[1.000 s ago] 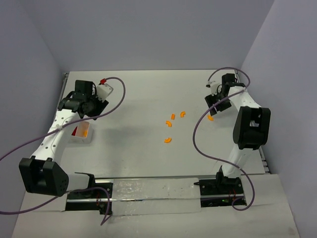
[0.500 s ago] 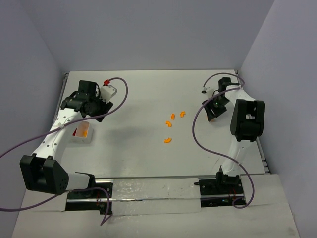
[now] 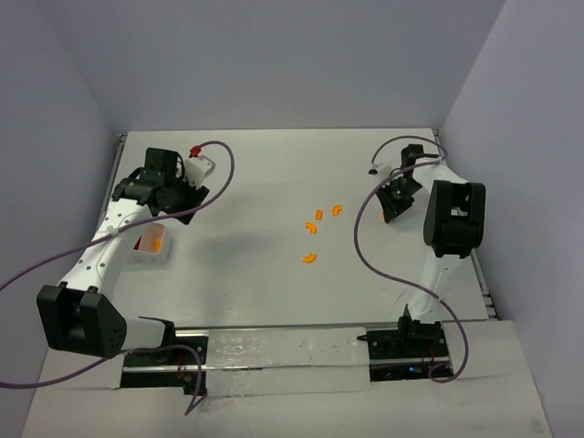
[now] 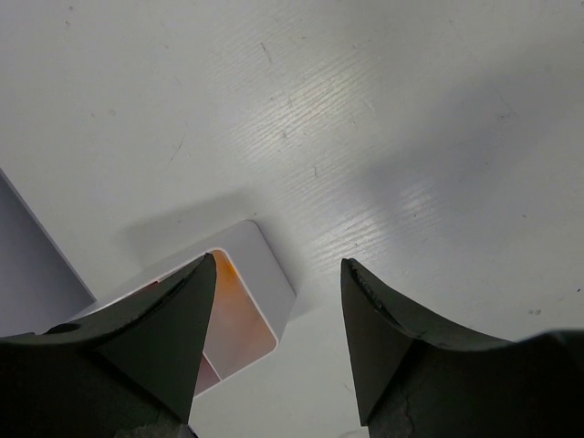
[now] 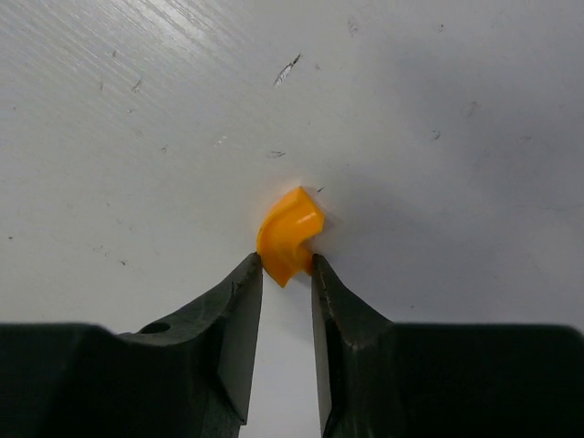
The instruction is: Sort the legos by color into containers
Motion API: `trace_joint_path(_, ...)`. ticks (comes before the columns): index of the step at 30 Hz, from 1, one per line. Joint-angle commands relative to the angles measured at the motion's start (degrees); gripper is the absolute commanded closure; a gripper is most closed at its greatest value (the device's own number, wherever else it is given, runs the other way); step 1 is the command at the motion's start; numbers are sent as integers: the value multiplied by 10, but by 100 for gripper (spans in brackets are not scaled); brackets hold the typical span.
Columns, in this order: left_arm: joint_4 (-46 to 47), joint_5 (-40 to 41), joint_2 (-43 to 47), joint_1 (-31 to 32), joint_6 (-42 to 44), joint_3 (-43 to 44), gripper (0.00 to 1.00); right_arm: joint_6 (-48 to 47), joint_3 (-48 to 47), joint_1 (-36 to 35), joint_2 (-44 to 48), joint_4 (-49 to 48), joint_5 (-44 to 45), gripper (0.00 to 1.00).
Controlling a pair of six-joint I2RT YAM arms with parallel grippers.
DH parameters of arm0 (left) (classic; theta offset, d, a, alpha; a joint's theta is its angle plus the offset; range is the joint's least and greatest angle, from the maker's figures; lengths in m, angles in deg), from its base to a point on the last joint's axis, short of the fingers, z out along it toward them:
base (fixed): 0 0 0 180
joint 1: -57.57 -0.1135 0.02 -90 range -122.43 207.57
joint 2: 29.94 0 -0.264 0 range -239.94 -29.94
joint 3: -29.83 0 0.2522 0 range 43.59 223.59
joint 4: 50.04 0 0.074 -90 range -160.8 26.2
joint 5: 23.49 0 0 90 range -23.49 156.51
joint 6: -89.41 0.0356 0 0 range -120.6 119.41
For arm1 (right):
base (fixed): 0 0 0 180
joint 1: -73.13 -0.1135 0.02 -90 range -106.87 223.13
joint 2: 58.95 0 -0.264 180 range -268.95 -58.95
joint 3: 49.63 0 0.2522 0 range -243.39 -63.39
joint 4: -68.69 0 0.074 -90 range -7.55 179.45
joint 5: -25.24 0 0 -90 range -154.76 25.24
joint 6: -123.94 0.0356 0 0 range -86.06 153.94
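In the right wrist view a small orange curved lego (image 5: 292, 228) lies on the white table, and my right gripper (image 5: 286, 262) is shut on its near end, a fingertip touching each side. In the top view that gripper (image 3: 391, 210) points down at the far right and hides the piece. Several more orange curved legos (image 3: 318, 215) lie near the table's middle. The white container tray (image 3: 153, 257) sits at the left with orange and red inside. My left gripper (image 3: 178, 193) hovers open and empty just beyond the tray (image 4: 269, 278).
Purple cables loop from both arms over the table. Walls close in the table at the left, back and right. The right arm's elbow (image 3: 452, 219) stands near the right edge.
The right gripper came down over the orange lego and its jaws closed on it. The left arm shifted slightly right and has stayed open above the tray.
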Motion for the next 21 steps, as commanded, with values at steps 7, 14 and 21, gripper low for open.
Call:
trace_joint_path(7, 42, -141, 7, -2, -162, 18, 28, -47, 49, -30, 104, 8, -78, 93)
trace_joint_path(14, 127, -368, 43, -27, -382, -35, 1, 5, 43, -183, 215, -3, -181, 93)
trace_joint_path(21, 266, -542, 34, -43, -546, -113, 2, 131, -2, -350, 241, -89, -238, 94)
